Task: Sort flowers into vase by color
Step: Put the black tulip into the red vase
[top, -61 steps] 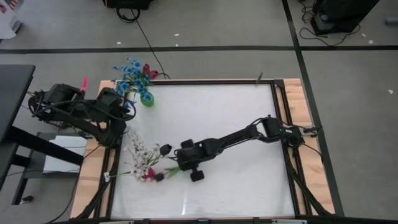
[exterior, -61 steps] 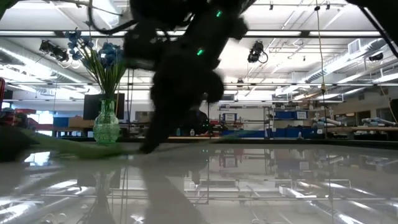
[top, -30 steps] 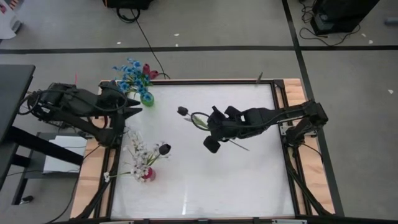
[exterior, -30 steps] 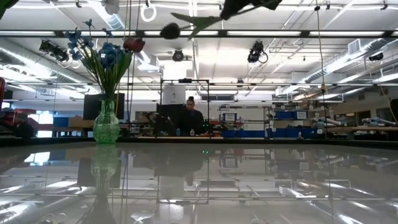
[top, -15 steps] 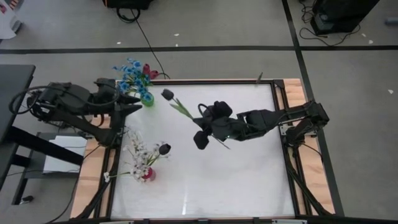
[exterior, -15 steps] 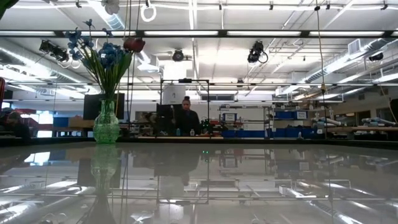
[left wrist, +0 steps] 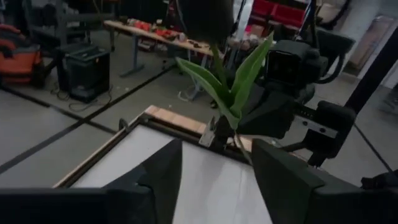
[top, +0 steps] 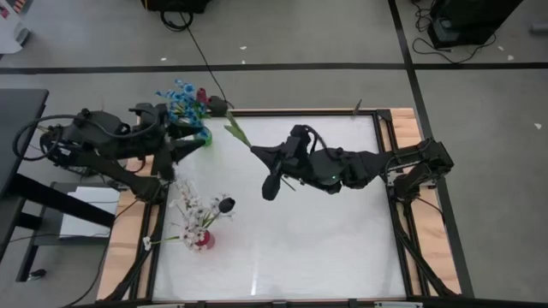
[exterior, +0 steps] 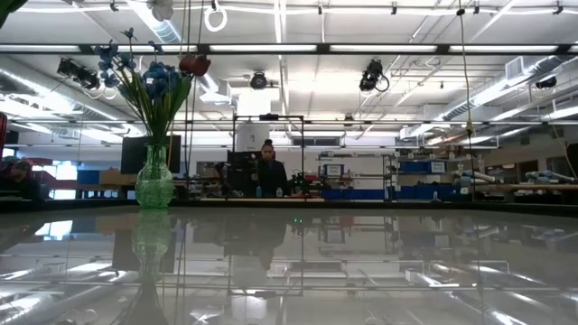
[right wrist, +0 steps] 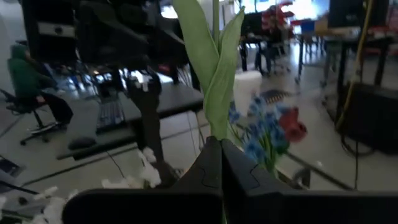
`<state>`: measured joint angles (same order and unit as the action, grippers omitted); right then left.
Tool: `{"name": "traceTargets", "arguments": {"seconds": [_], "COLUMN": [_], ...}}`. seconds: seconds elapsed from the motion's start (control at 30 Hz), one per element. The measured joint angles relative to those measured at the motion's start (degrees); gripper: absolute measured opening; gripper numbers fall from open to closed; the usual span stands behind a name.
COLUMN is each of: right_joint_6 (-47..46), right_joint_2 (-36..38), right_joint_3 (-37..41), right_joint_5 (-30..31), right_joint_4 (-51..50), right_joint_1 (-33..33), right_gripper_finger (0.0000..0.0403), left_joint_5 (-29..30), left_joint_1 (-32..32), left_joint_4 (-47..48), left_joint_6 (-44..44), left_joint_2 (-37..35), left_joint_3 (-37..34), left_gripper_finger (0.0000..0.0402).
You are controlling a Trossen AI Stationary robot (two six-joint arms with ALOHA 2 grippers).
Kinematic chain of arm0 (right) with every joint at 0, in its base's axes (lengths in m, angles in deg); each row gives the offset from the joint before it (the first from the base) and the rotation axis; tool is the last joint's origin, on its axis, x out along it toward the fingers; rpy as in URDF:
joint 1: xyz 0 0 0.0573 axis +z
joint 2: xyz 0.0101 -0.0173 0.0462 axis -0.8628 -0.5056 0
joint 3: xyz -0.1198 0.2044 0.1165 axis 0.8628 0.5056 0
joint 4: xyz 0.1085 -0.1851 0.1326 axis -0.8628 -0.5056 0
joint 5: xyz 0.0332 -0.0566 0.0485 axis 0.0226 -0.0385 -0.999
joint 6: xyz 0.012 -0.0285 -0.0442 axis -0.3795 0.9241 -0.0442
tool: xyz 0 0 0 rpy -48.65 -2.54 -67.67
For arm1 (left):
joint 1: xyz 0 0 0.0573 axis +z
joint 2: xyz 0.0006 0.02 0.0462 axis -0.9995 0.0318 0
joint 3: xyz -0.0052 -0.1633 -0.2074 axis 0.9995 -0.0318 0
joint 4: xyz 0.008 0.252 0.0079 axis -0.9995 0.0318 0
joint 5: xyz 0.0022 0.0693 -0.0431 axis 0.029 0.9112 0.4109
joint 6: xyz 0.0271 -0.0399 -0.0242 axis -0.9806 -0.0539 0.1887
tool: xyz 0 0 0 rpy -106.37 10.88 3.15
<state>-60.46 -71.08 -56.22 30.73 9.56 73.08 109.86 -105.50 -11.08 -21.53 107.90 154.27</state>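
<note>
No lettering, label, brand, number or sign can be read in any of the four views. The far shelves and benches (exterior: 424, 176) in the low view may carry printed matter (boxes and bins, perhaps), but nothing there resolves into letters. The dark casings of the arms show no legible marking either.
</note>
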Motion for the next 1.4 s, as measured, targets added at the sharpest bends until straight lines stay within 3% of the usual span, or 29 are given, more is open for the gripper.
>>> {"name": "traceTargets", "arguments": {"seconds": [0.3,0.5,0.63,0.83,1.07,1.3,1.4], "right_joint_6": [9.2,11.7,12.3,15.6,17.7,19.0,17.4], "right_joint_2": [-0.1,-0.1,-0.1,-0.1,-0.1,-0.1,-0.1], "right_joint_3": [0.0,0.0,0.0,0.0,0.0,0.0,0.0], "right_joint_5": [-2.4,-2.9,-4.5,-4.8,-5.4,-8.4,-10.3], "right_joint_4": [8.5,9.7,9.9,12.1,13.8,13.6,12.6], "right_joint_1": [-0.6,-0.6,-0.8,-0.9,-0.9,-1.3,-1.9], "right_gripper_finger": [0.0,0.0,0.0,0.0,0.0,0.0006,0.0015], "left_joint_5": [-0.1,-0.5,-3.8,-6.1,-6.1,-7.9,-9.5], "left_joint_1": [2.3,3.2,3.8,5.2,5.3,5.3,5.3], "left_joint_4": [-8.8,-17.0,-21.7,-23.7,-27.4,-28.1,-27.7], "left_joint_6": [-6.7,-10.5,-13.1,-12.4,-12.7,-15.9,-16.4], "left_joint_2": [6.5,7.6,8.7,10.8,11.0,11.0,11.0], "left_joint_3": [0.0,0.0,0.0,0.0,0.0,0.0,0.0], "left_gripper_finger": [0.0255,0.025,0.0242,0.0227,0.0162,0.0024,0.0012]}}
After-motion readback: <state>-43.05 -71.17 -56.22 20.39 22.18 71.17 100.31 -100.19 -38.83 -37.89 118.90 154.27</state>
